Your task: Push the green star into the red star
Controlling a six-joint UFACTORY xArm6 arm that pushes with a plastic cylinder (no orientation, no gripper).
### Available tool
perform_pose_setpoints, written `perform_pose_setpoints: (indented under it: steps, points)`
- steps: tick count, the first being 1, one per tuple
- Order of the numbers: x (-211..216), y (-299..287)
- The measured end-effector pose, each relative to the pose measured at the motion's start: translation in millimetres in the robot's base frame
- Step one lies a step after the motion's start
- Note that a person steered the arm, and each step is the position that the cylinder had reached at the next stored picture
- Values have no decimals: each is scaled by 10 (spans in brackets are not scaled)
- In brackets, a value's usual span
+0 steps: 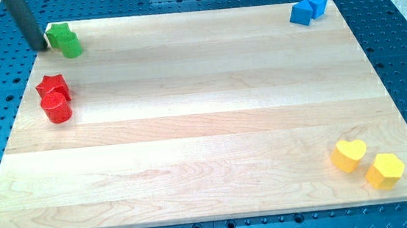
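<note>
Green star [57, 33] sits just right of my tip [42, 47] — a bare rod holding nothing — red star [53, 86] below.

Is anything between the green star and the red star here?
Nothing visible. My tip sits just left of the green star, which touches a green cylinder. Bare board separates it from the red star below.
</note>
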State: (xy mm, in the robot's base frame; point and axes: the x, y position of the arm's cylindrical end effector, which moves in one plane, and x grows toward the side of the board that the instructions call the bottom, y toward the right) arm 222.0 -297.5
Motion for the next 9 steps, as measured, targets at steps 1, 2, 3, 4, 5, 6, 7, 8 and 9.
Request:
perform_pose_setpoints:
  steps: [1, 2, 3, 4, 5, 6, 7, 8, 9]
  points:
    - [-260, -63]
    - [-269, 371]
    - [17, 584]
    - [486, 642]
    - [239, 771]
    - [-103, 377]
    - [280, 106]
    - [804, 388]
    - [1171, 499]
